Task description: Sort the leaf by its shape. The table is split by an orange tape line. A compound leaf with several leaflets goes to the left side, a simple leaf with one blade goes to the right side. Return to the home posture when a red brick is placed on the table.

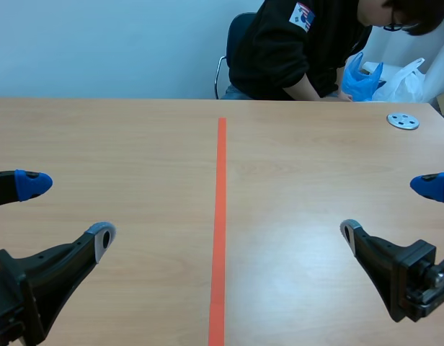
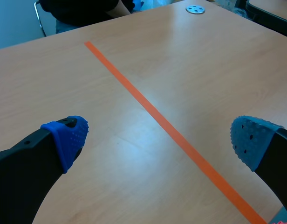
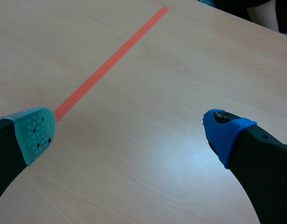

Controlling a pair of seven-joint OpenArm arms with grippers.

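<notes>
The left gripper stands wide open, its two fingers far apart, holding nothing and touching nothing; in its wrist view only bare wood and the orange tape line lie between the blue pads. The right gripper is spread just as wide and is also empty, its pads hanging over the wooden table. No leaf is in sight in any view.

The tape line runs between the two grippers and away ahead of them. Far ahead of the right gripper, near the table's far edge, lies a small round metal disc with holes. Beyond that edge a person in a black top sits on a dark chair, leaning toward a blue plastic bag and a white one. A pale blue wall stands behind.
</notes>
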